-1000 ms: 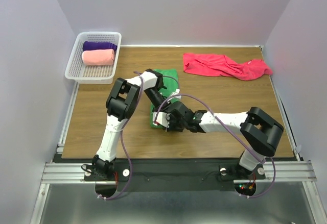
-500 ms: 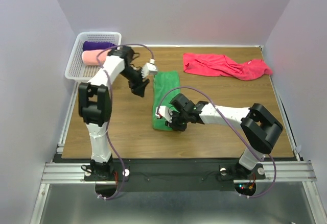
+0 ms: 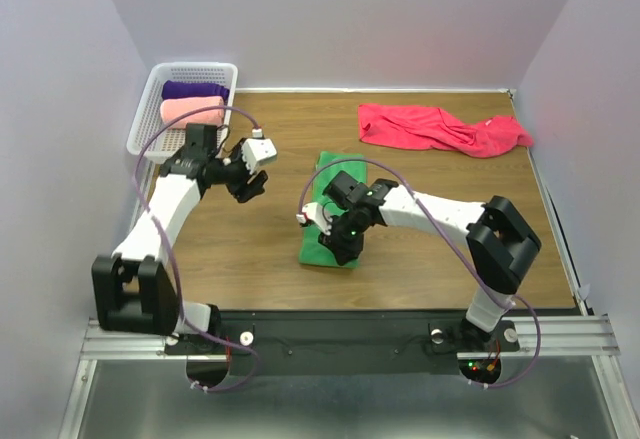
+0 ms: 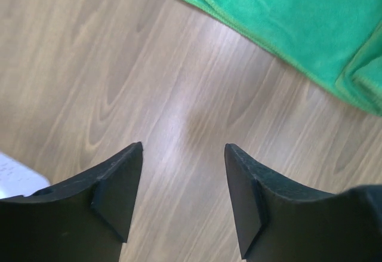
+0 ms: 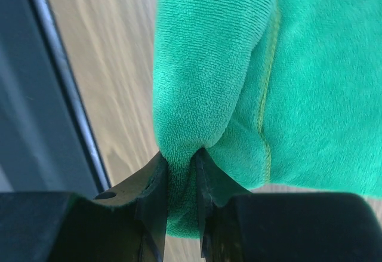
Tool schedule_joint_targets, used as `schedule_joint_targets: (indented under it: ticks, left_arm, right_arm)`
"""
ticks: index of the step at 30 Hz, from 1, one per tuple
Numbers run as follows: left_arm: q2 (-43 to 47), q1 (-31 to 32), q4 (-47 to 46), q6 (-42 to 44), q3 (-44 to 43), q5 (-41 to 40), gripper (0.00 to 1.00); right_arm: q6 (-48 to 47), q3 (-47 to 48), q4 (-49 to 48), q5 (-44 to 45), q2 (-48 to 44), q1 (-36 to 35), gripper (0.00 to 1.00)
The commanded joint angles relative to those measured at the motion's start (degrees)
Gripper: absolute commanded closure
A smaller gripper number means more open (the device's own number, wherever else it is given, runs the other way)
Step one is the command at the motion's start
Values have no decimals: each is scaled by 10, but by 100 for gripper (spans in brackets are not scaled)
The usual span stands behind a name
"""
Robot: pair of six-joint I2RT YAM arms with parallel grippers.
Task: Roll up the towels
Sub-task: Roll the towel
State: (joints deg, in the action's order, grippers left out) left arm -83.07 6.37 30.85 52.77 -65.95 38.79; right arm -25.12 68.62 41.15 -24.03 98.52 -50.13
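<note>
Since rolling starts from a lifted hem, the bench [image 3: 240, 249] carries the green towel [image 3: 340, 169] at its middle, near end bunched and clamped in the right end effector [image 5: 180, 157]; the left end effector [image 4: 184, 148], spread apart and empty, hovers toward the left edge, probably to keep clear.

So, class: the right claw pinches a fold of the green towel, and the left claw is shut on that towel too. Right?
Not quite. The right claw does pinch a fold of the green towel, but the left claw is open, holding nothing, over the bare table beside the towel. The left wrist view shows it.
</note>
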Motion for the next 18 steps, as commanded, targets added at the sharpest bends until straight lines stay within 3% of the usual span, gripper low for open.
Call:
schedule_joint_targets:
  ticks: [1, 8, 11, 12, 18]
  left_arm:
    - [131, 0, -138, -16, 84, 6, 30]
    - [265, 38, -48, 130, 174, -55, 28]
    - [318, 101, 10, 199, 205, -92, 28]
    - [343, 147, 20, 204, 214, -105, 28]
    - [378, 274, -10, 193, 287, -147, 21]
  right_arm:
    - [-2, 45, 49, -91, 47, 9, 76]
    - [-30, 64, 70, -217, 147, 87, 76]
    - [-34, 71, 80, -261, 175, 113, 76]
    - [-35, 78, 85, -281, 183, 118, 76]
    - [-60, 130, 147, -334, 250, 141, 75]
